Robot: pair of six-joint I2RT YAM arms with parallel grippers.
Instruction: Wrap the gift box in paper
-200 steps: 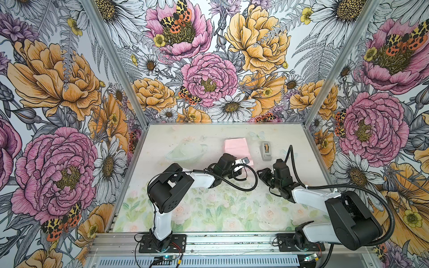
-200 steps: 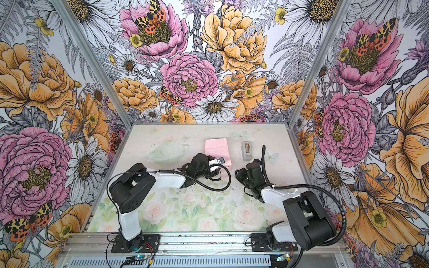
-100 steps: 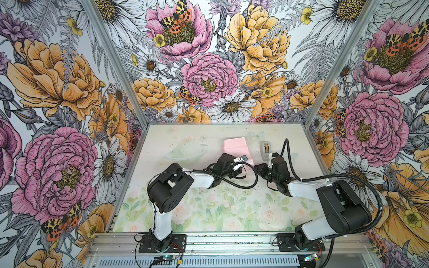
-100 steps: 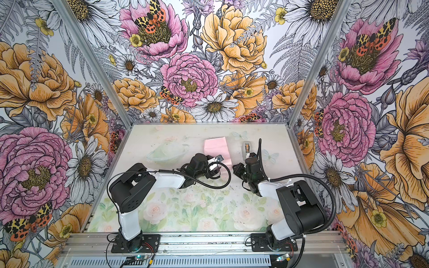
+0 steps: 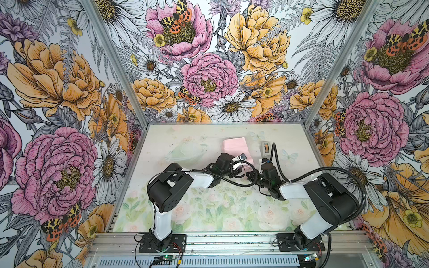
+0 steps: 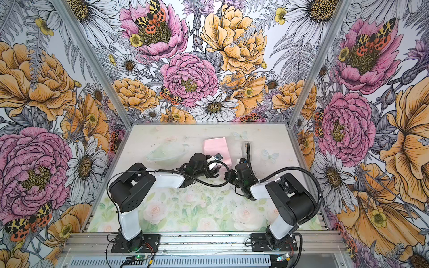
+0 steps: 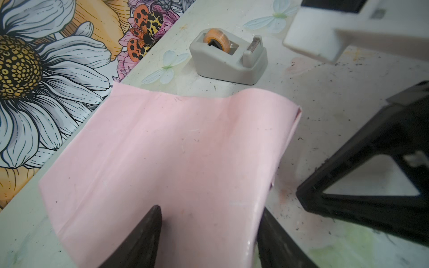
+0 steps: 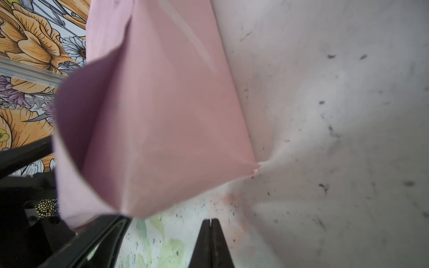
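Reaching inward from their bases at the near edge of the table (image 5: 232,215), the left arm (image 5: 199,181) and right arm (image 5: 292,191) both stretch low and almost level. Their wrists come close together toward the back middle. The paper (image 7: 185,150) lies folded there, pale pink face outward, with its lilac face showing inside one open fold in the right wrist view. The left gripper (image 7: 210,208) stands fairly wide, one finger on each side of a hump in the paper, and seems to clamp it. The gift box is hidden. The right gripper (image 8: 210,222) is closed on nothing, its tips pressed together just beside the paper's folded corner and clear of it. A grey tape dispenser (image 7: 228,60) sits just to the right of the paper.
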